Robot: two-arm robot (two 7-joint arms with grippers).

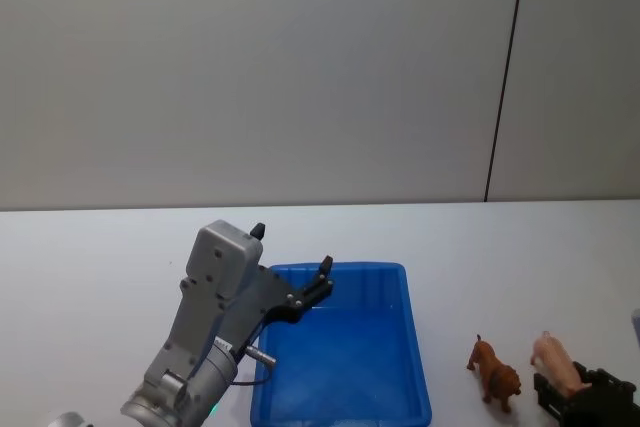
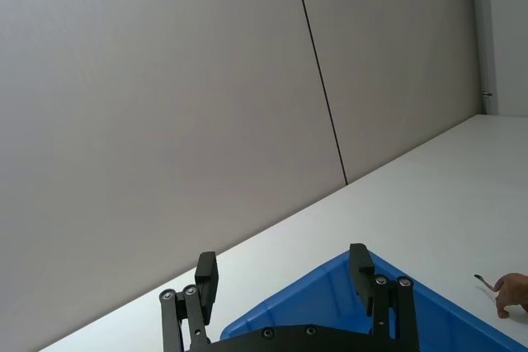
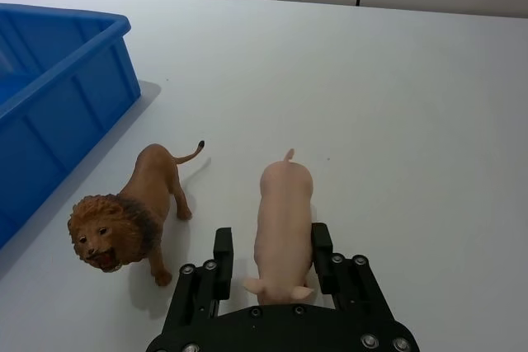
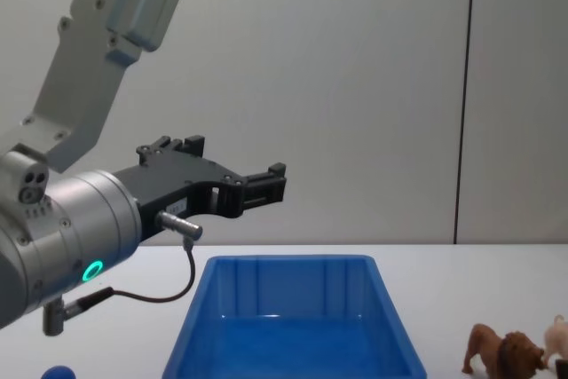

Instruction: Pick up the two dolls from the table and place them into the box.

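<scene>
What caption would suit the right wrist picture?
The right hand straddles the pink pig; the lion stands beside it, near the blue box.

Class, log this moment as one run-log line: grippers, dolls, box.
left gripper: open, empty, raised near box | right gripper: open, straddling pig on table | lion: on table beside pig | box: neither animal inside

Silver-grey arm, matt black grippers.
The left arm (image 4: 67, 219) is a fat silver-grey cylinder under a boxy pale grey housing (image 4: 111, 6), with a small glowing green ring (image 4: 91, 270) on its side and a thin black cable (image 4: 192, 264) looping down from a short metal plug (image 4: 177, 228). The left gripper (image 2: 282, 257) is matt black, its slim linkage fingers (image 2: 205, 274) pinned with round silver screws (image 2: 189, 290). The right gripper (image 3: 271, 235) has the same black build, with silver screw heads (image 3: 187, 269) across its base.
</scene>
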